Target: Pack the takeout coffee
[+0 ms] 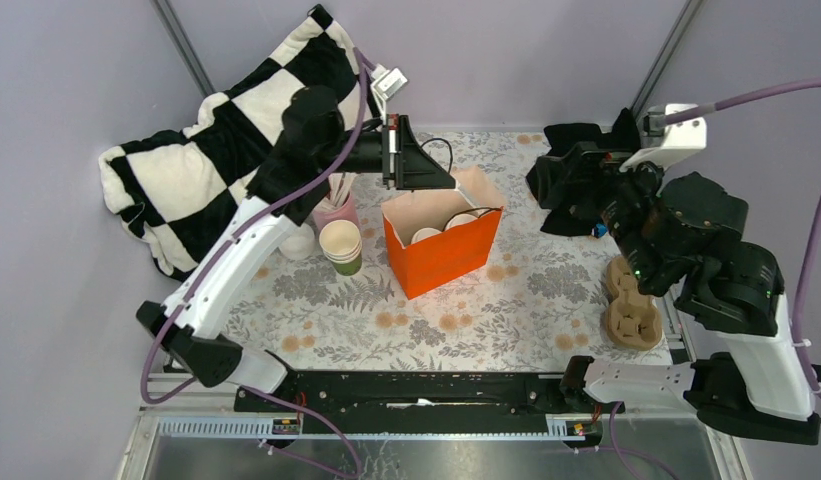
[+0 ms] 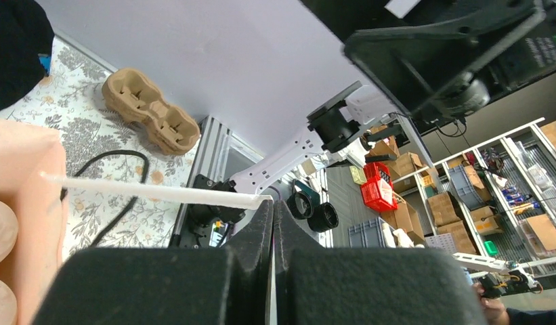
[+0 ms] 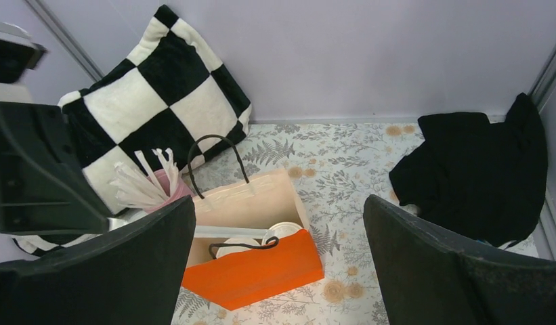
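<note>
Top external view, upper centre: left gripper (image 1: 441, 180) extended level above orange bag (image 1: 441, 258), clenched on white stick (image 2: 153, 193). Right gripper (image 3: 278, 203) raised centre right, splayed wide.

The mouth of the orange bag (image 1: 441, 255) is partly blocked by the left fingers (image 1: 431, 175) and the white stick (image 2: 153, 189) they pinch above it, the pink cup (image 1: 336, 212) and stacked cups (image 1: 342, 245) crowd its left side, while the surface (image 1: 546, 300) in front and to its right lies bare up to the cardboard carriers (image 1: 631, 305).
</note>
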Available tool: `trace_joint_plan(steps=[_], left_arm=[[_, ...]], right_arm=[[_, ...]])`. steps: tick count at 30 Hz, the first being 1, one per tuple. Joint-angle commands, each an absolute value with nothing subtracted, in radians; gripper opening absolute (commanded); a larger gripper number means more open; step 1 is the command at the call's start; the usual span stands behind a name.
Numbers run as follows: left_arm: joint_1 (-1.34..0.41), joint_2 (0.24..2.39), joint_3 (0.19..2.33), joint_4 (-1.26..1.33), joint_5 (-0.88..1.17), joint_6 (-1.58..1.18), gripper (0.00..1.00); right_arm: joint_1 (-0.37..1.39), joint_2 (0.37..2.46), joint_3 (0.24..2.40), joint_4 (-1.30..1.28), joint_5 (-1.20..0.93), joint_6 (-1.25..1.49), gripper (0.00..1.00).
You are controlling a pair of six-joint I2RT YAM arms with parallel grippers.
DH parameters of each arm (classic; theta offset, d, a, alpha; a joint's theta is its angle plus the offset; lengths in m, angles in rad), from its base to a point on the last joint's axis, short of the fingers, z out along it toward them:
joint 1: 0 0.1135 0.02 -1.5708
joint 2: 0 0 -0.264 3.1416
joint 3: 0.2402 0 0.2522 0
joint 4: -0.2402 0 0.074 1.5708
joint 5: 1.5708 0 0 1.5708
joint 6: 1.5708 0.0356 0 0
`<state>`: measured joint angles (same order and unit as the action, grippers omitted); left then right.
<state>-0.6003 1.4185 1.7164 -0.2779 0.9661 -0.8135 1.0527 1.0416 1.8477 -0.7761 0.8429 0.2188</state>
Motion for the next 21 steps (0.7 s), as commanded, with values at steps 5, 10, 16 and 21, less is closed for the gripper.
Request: trace_joint_plan(steps=[5, 10, 16, 21], left_arm=[[-0.622, 1.497, 1.763, -0.226, 0.936, -0.75, 0.0], [-0.633, 1.532, 1.762, -0.221, 0.939, -0.738, 0.0], [-0.639, 1.565, 1.762, -0.187, 0.937, -0.748, 0.0], [-0.644, 1.552, 1.718, -0.296, 0.871, -0.65, 0.03]], right_arm=[[1.051, 1.005, 1.841, -0.78, 0.921, 0.244, 1.0], [1.051, 0.997, 1.839, -0.793, 0.927, 0.247, 1.0], [1.051, 1.001, 1.843, -0.799, 0.926, 0.24, 1.0], [1.051, 1.002, 1.837, -0.792, 0.919, 0.239, 1.0]])
